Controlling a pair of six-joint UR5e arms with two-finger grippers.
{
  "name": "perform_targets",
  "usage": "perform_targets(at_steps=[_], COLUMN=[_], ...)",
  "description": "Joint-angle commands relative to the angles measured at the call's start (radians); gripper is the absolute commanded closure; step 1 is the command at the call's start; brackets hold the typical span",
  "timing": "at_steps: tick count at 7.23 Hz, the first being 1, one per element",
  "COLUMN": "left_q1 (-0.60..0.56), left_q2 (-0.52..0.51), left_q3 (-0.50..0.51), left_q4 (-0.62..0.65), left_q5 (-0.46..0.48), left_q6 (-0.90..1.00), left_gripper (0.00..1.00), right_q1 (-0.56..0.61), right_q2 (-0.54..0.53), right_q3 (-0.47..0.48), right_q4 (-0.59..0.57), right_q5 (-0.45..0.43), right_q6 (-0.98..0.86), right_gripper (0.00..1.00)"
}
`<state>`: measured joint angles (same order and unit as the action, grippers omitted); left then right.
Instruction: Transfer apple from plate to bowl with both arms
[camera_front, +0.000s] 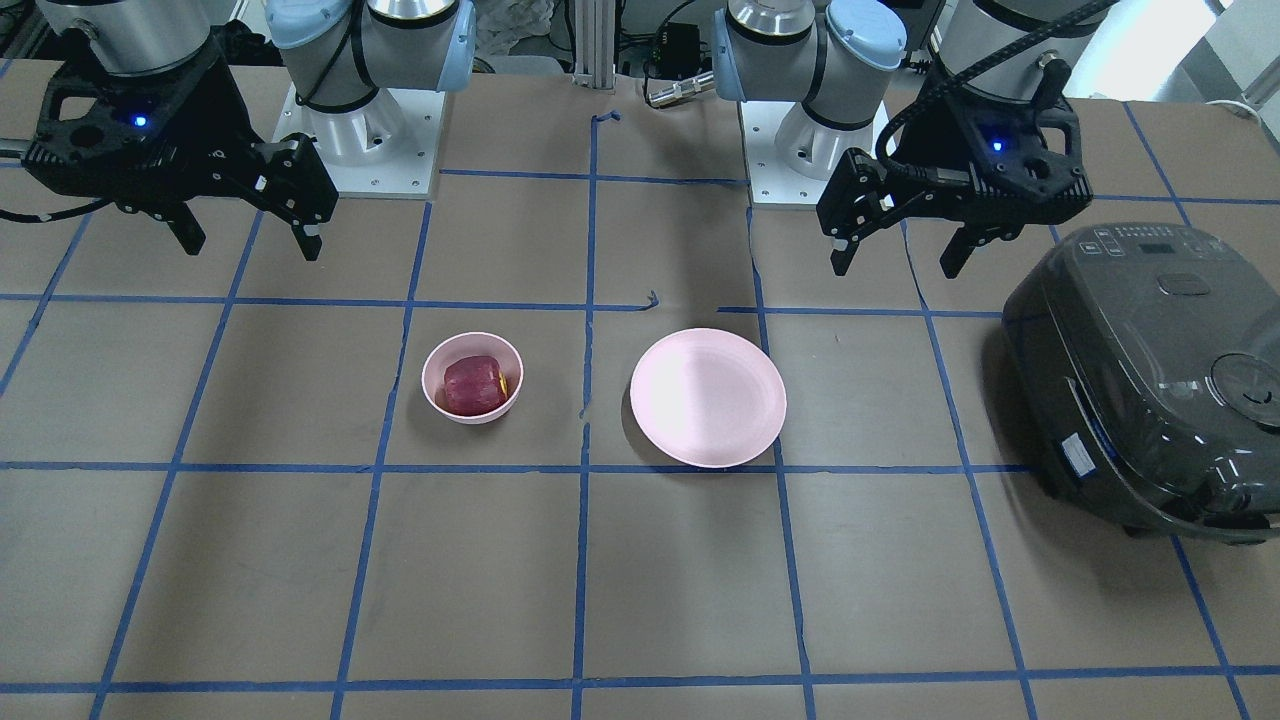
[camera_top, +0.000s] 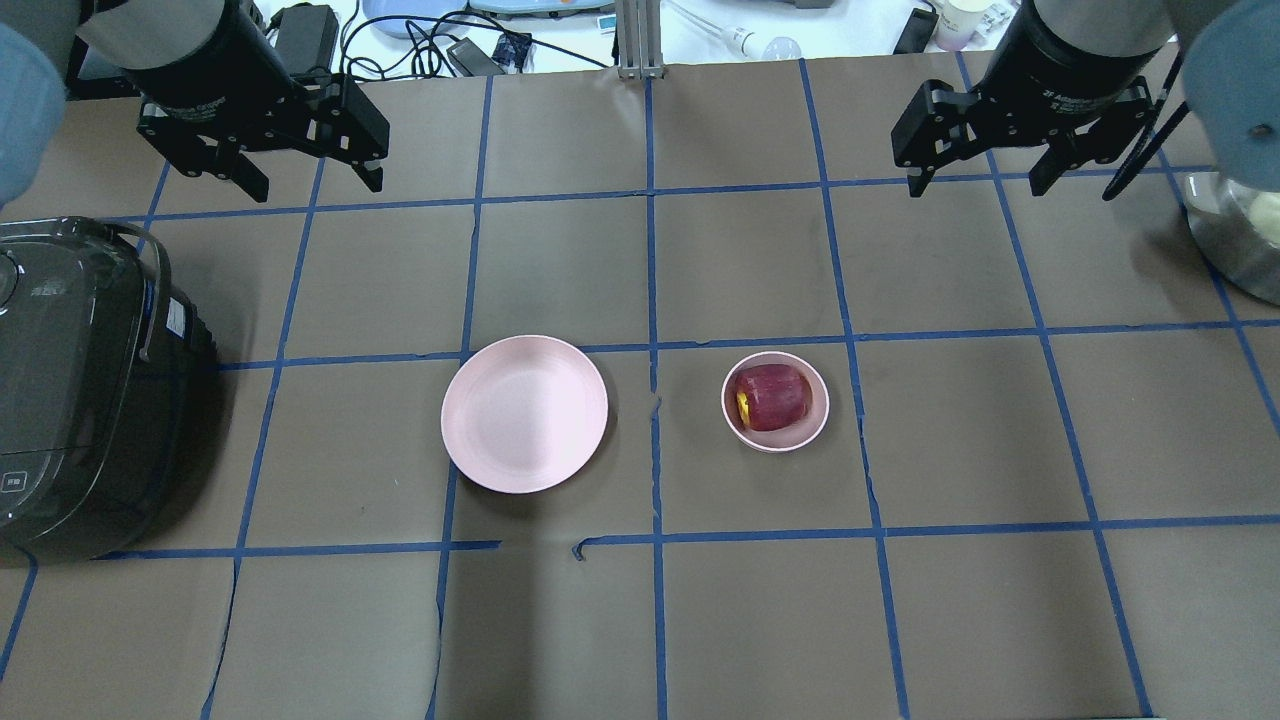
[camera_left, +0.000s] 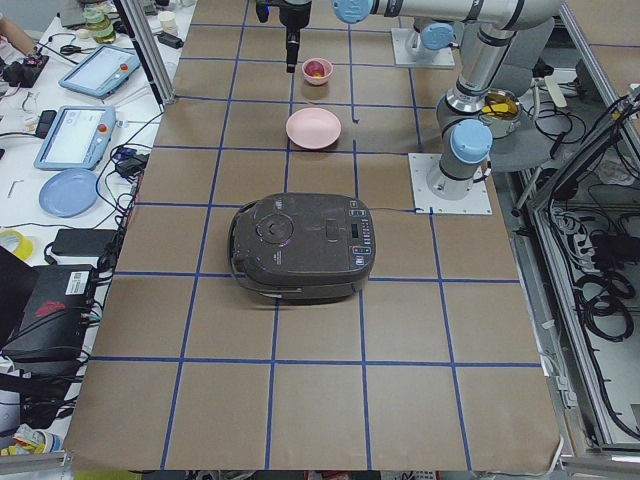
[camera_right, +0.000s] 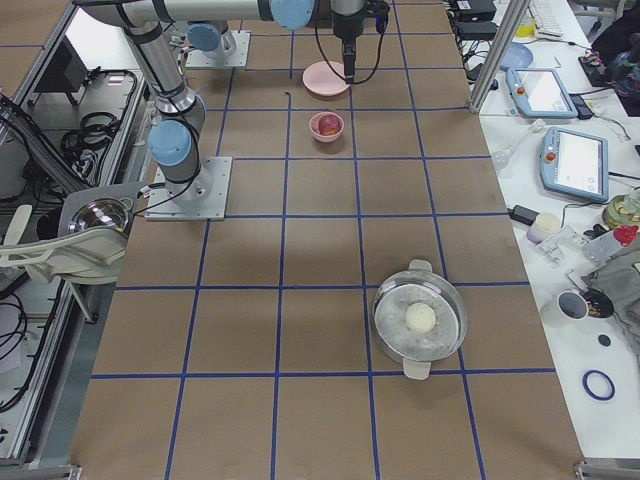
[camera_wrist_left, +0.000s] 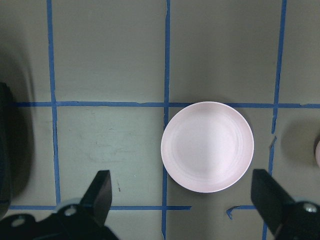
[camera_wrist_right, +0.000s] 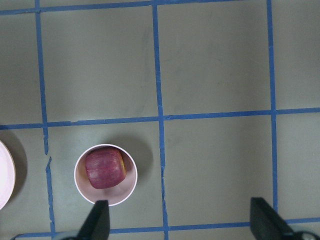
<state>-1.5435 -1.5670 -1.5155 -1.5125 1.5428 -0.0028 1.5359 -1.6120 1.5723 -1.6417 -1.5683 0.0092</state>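
Observation:
The dark red apple (camera_top: 771, 396) lies inside the small pink bowl (camera_top: 812, 424), right of the table's middle in the overhead view; it also shows in the front view (camera_front: 474, 385) and the right wrist view (camera_wrist_right: 104, 167). The wide pink plate (camera_top: 524, 413) is bare, left of the bowl, and shows in the left wrist view (camera_wrist_left: 207, 146). My left gripper (camera_top: 307, 182) is open and empty, high above the far left of the table. My right gripper (camera_top: 975, 186) is open and empty, high above the far right.
A dark grey rice cooker (camera_top: 70, 390) stands at the left edge of the table. A steel pot (camera_top: 1240, 235) with a pale round thing in it stands at the right edge. Blue tape lines grid the brown table cover (camera_top: 650, 620).

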Motion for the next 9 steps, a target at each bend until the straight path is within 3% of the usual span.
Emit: perform_targets(at_steps=[1, 9], left_q1=[0.011, 0.011], left_q2=[0.002, 0.001], left_q3=[0.006, 0.000], left_q4=[0.000, 0.002], left_q5=[-0.001, -0.015], left_q6=[0.021, 0.021], left_gripper=[0.00, 0.00], right_q1=[0.000, 0.001], right_q2=[0.000, -0.002], right_q3=[0.000, 0.000], right_q4=[0.000, 0.000], right_q5=[0.001, 0.001], right_q6=[0.000, 0.000], right_gripper=[0.00, 0.00])
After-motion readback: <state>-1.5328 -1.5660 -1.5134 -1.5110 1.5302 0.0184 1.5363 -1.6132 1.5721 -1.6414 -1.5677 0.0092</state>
